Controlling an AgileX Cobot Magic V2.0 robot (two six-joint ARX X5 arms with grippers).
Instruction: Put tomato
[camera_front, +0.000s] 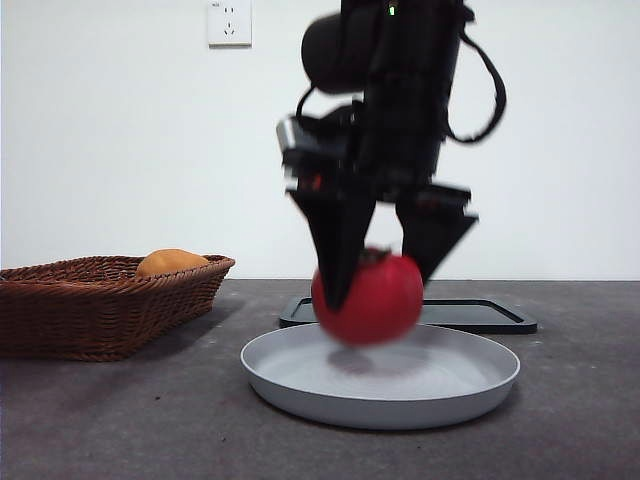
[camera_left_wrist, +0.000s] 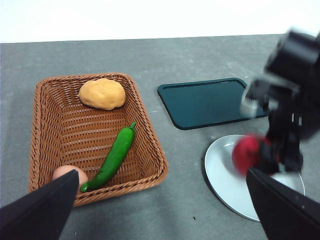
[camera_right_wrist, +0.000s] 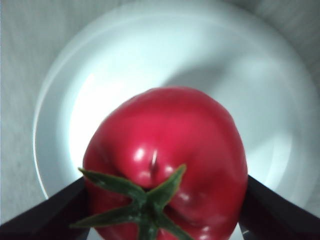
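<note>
Front view: the grey table (camera_front: 100, 420) carries a wicker basket (camera_front: 100, 310) and a dark tray (camera_front: 480, 315) behind the pale round plate (camera_front: 380, 385), and over that plate the right gripper (camera_front: 385, 270) has its jaws closed on the tomato (camera_front: 368, 298), held just above the plate's floor and apparently not touching it. Step judged as picking: lift until the tomato is well clear of the plate, and keep the jaws closed so the round fruit does not roll. Left gripper (camera_left_wrist: 160, 210) waits wide open and empty near the basket.
</note>
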